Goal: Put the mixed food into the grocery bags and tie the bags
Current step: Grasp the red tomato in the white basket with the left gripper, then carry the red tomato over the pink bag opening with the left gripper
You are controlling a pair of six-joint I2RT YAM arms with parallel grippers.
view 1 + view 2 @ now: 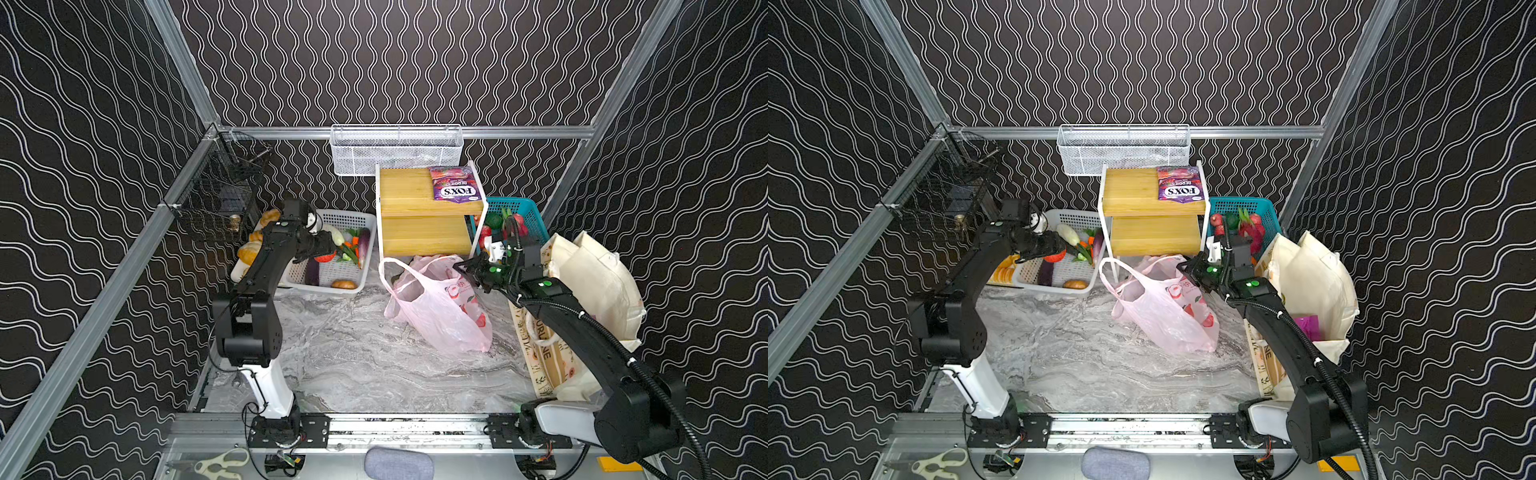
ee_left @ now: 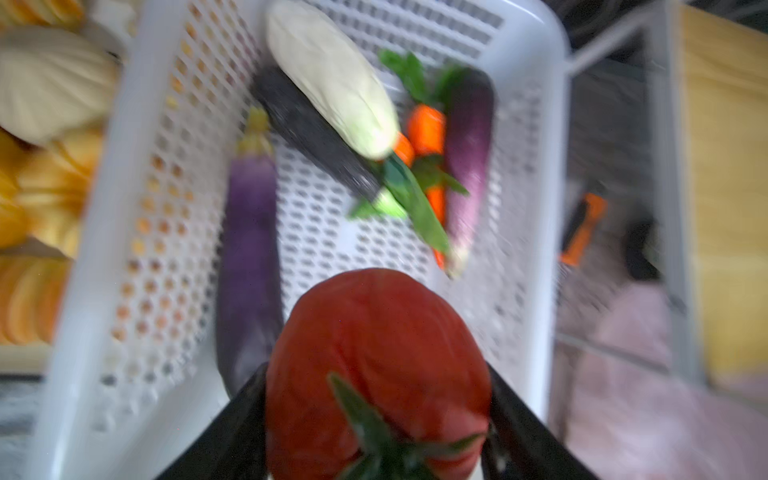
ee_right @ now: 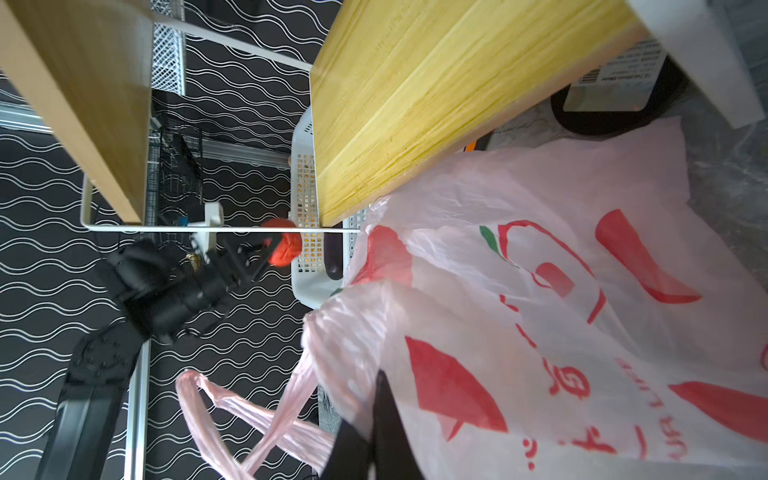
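**Grey marbled worktop [image 1: 353,365]**, with a two-tier wooden shelf [image 1: 415,195] at its back as the landmark.

- **Cream canvas tote [image 1: 598,282]:** right of the shelf and nearer the viewer, slumped and partly hidden by the right arm [image 1: 582,328].
- **Pink plastic bag [image 1: 432,311]:** just in front of the shelf, with its mouth reaching under the lower board. One loop handle [image 1: 388,270] lies by the shelf's front-left leg.
- **White basket [image 1: 332,272]:** left of the shelf, holding aubergines [image 2: 249,249], carrots [image 2: 426,129] and a pale cob [image 2: 332,75].
- **Teal basket [image 1: 519,203]:** right of the shelf, partly screened by the right wrist.
- **Purple FOX'S packet [image 1: 457,187]:** on the shelf's top board.
- **Red tomato-like vegetable [image 2: 374,357]:** left of the shelf, above the white basket, clamped by the left tool [image 1: 328,254].
- **Right tool [image 3: 380,386]:** pressed together, pinching the bag's rim in front of the shelf. The shelf leg stands between the two tools.
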